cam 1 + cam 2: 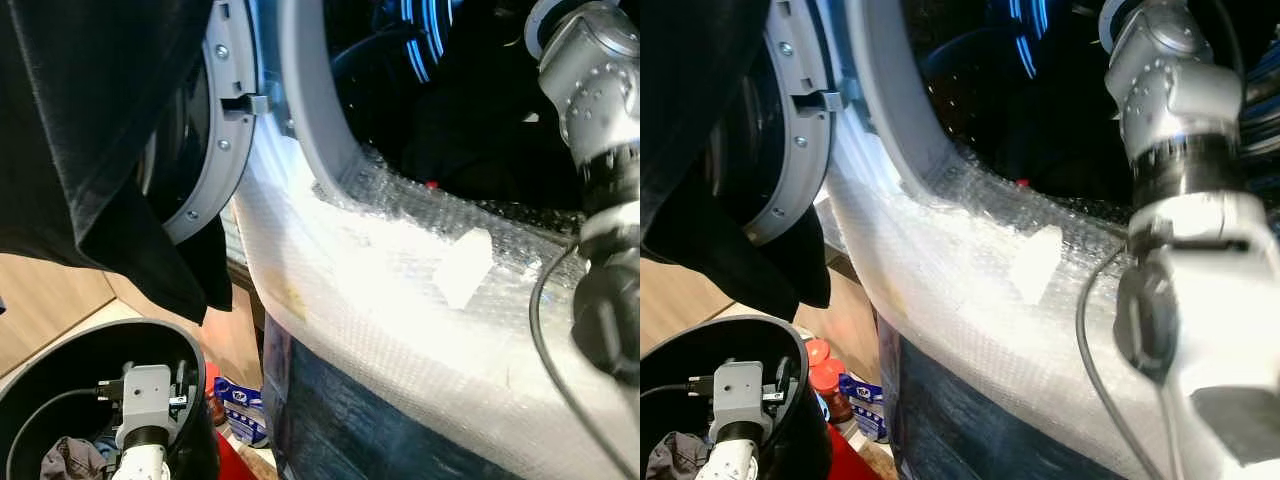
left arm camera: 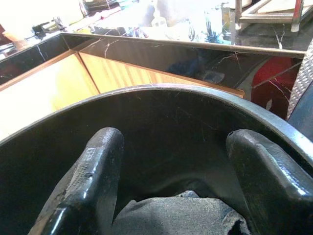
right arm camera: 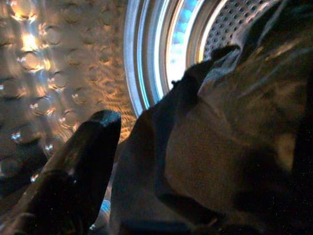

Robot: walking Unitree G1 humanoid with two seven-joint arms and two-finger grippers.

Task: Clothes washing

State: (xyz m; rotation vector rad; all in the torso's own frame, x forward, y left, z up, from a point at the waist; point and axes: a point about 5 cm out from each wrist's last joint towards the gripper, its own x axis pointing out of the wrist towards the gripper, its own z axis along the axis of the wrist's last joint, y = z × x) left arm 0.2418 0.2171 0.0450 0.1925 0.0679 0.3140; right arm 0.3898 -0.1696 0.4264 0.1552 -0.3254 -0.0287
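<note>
Two grippers, left gripper (image 2: 171,186) over bucket (image 2: 161,112), no legible writing

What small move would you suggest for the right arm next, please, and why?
Probably let go and draw back: the right pincer is deep in the drum with dark cloth against its fingers, while more clothes wait in the bucket under the open left pincer.
</note>
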